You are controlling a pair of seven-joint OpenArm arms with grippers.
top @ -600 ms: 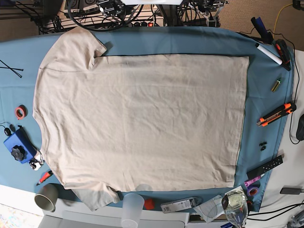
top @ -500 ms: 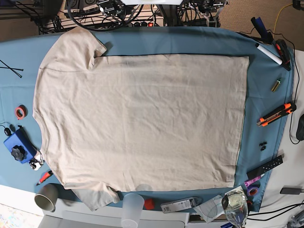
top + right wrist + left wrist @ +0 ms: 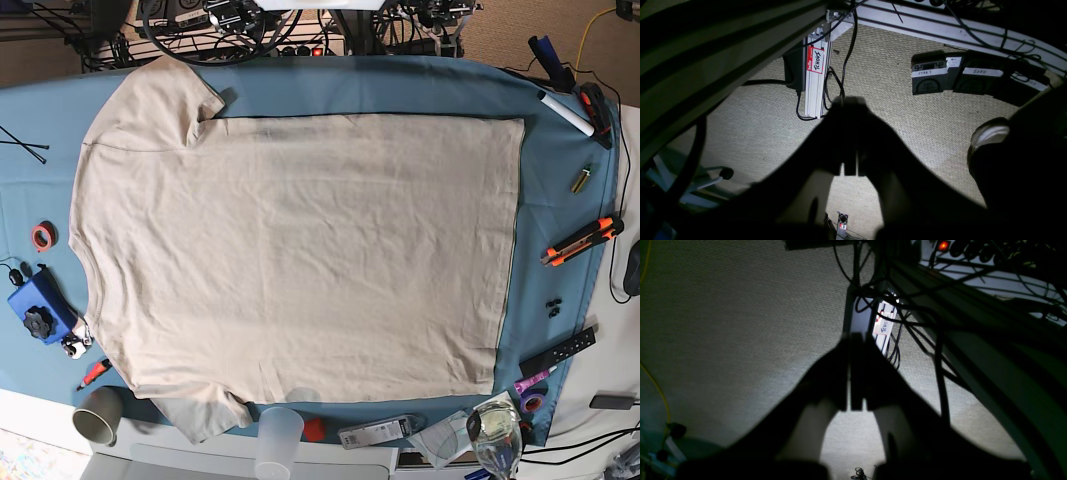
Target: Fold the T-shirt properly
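Nearest the camera, a translucent plastic cup [image 3: 279,438] stands at the bench edge. Beyond it, the large beige cotton T-shirt [image 3: 300,250] lies flat and unfolded on the blue tablecloth [image 3: 400,85]. Folding hasn't begun, I judge. The left hand [image 3: 853,371] and right hand [image 3: 850,135] hang clamped shut, empty, over carpet; next, they should open and reach a sleeve.

The base camera looked straight down from high above, taking in the whole T-shirt [image 3: 300,250] spread on the blue tablecloth [image 3: 400,85]; each wrist camera sat close behind its own gripper, pointing down past the table's edge at woven carpet [image 3: 723,323]; both wrist views shared an aluminium post [image 3: 815,80] bearing a handwritten label; neither wrist view showed the tabletop
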